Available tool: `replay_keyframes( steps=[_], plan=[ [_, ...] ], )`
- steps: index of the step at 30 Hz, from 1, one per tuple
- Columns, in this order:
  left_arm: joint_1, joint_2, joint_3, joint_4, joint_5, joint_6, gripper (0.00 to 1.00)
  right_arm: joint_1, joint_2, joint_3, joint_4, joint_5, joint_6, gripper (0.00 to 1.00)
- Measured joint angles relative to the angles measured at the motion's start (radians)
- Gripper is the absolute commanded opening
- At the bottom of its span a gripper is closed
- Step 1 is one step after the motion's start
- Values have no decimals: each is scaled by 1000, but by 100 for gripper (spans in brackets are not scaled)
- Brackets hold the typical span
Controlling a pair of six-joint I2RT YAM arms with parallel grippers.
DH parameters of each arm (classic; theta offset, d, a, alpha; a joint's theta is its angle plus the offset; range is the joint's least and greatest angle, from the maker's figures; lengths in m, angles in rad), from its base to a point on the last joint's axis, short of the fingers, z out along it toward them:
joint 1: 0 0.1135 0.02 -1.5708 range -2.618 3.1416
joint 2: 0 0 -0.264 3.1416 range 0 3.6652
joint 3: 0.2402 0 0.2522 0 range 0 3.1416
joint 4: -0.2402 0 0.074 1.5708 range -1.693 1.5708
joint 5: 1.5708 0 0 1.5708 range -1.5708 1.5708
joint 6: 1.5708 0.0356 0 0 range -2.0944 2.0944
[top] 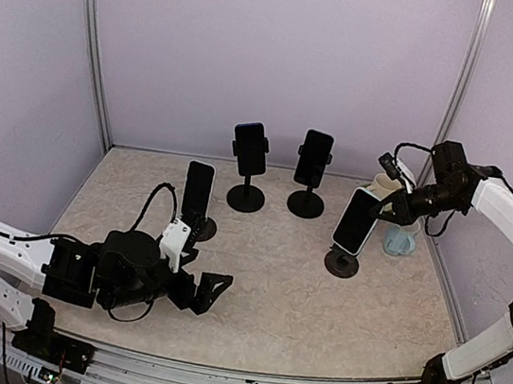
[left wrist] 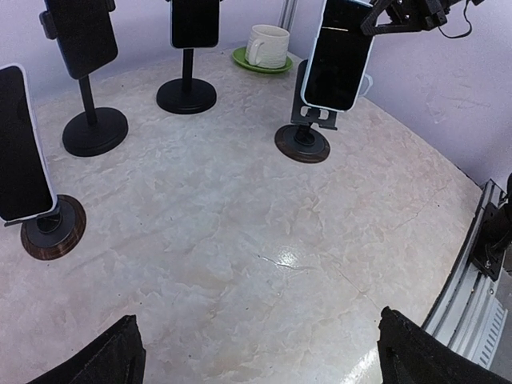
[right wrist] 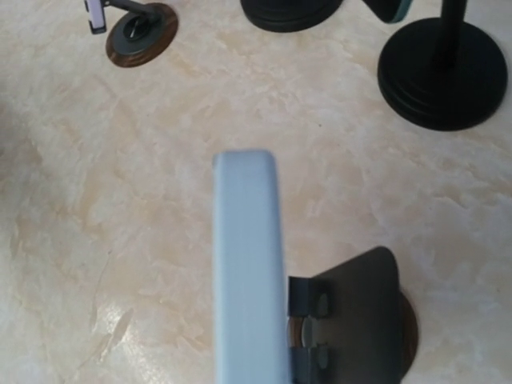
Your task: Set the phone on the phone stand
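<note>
Top external view: the phone (top: 356,221) is held against the phone stand (top: 341,262), lower edge near its lip.
Right jaws: nearly closed on the phone's top edge.
Left jaws: spread wide, empty.
Handling: judged stiff, light, slick, fragile; side edges suit a pinch.
</note>
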Motion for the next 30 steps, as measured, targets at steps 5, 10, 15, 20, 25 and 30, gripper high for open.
replay_keyframes(
  steps=[5, 10, 15, 20, 25, 30],
  plan=[
    [7, -16, -18, -1, 15, 4, 99, 0, 18, 0, 0, -20, -37, 0],
    [19, -19, -29, 5, 25, 5, 99, 0, 63, 0, 2, -21, -55, 0],
    [27, -19, -34, 6, 27, 5, 99, -5, 82, 0, 6, -11, -57, 0],
    [39, -19, -34, 7, 32, 5, 99, -26, 81, -3, 34, 10, -53, 0],
    [45, -17, -34, 11, 43, 5, 99, -29, 81, -9, 47, 13, -49, 0],
    [46, -6, -34, 20, 51, 5, 99, -29, 81, -11, 49, 12, -46, 0]
  ],
)
